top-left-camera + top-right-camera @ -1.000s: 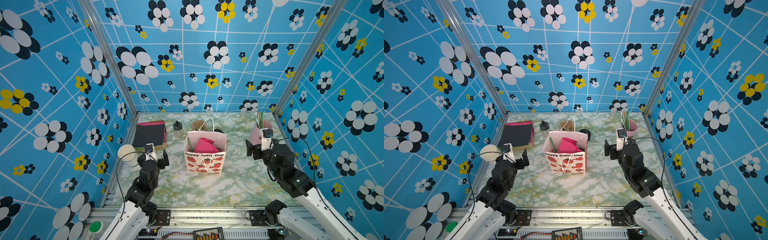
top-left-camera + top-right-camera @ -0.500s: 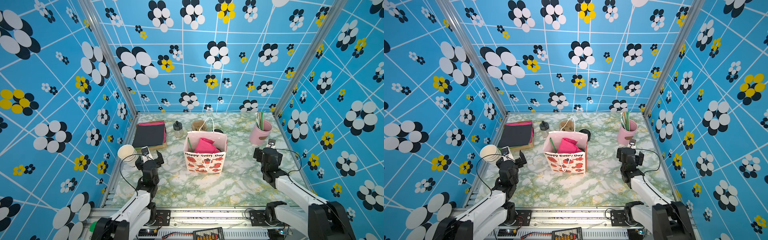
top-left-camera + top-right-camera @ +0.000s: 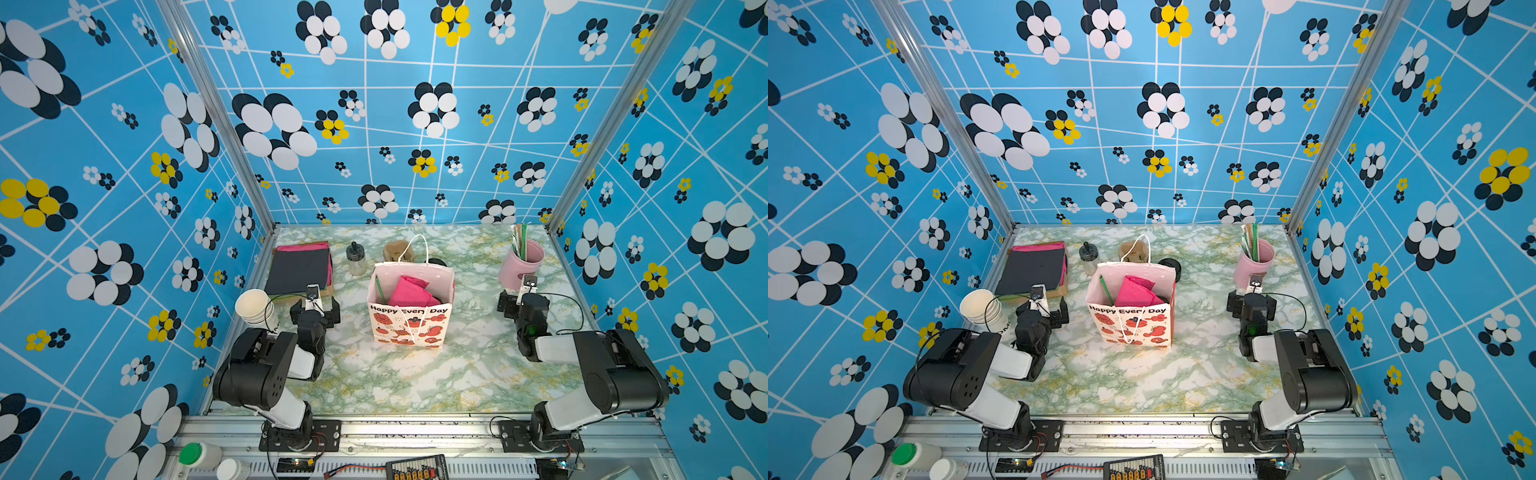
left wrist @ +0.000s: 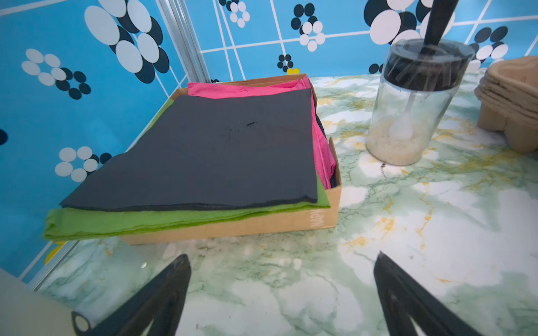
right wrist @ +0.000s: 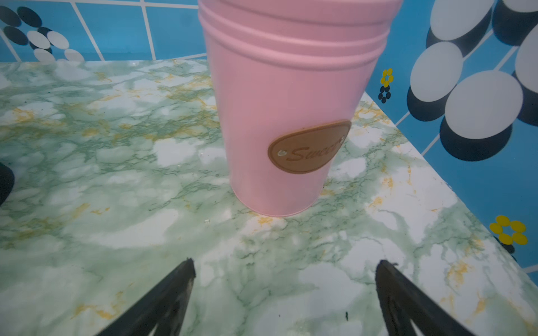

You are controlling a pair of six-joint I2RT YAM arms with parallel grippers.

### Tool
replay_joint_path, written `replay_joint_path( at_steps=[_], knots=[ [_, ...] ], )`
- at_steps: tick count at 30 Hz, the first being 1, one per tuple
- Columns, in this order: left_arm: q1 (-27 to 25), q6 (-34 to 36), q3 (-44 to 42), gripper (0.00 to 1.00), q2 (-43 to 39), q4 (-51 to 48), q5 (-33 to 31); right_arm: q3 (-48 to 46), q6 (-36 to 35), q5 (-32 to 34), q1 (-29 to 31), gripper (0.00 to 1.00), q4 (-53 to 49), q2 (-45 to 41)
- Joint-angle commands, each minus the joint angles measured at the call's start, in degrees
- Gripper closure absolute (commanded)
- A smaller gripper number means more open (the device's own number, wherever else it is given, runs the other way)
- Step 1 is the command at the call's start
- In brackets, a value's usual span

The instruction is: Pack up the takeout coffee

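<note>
Jaws on both arms stand wide open and empty, each pair low over the desk (image 3: 415, 382). In both top views the printed paper bag (image 3: 409, 328) stands upright at the middle of the desk. The left jaws sit at its 9 o'clock and the right jaws at its 3 o'clock, both well apart from it and pointing toward 12.

The lidded coffee cup cannot be picked out in any view. Inside the bag are crumpled pink paper (image 3: 409, 291) and a green straw (image 3: 380, 289), with a dark sliver at the paper's 3 o'clock side. Whether that sliver is the cup's lid I cannot tell.

The left wrist view shows bare desk between the left tips. Ahead of them is a cardboard box (image 4: 320, 224) of black, pink and green sheets, with a glass jar (image 4: 413, 116) beside it. The right wrist view shows a pink pail (image 5: 279, 116) just beyond the right tips, not touched. A stack of lidless white cups (image 3: 255, 307) stands at the left jaws' 9 o'clock.
</note>
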Motion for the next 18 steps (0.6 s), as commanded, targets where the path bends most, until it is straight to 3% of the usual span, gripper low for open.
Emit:
replay_joint_path(
  at_steps=[1, 6, 18],
  knots=[
    [-0.01, 1.38, 2.53, 0.01, -1.12, 1.64, 2.02, 1.43, -0.03, -4.98, -0.65, 0.01, 0.74, -0.69],
    [2.32, -1.80, 9.39, 0.01, -2.01, -12.36, 1.33, 1.14, 0.04, -5.49, -1.20, 0.01, 1.56, -0.62],
    [2.76, -2.20, 9.56, 0.01, -2.19, -12.90, 1.73, 1.38, 0.00, -5.63, -1.11, 0.01, 1.56, -0.38]
  ],
)
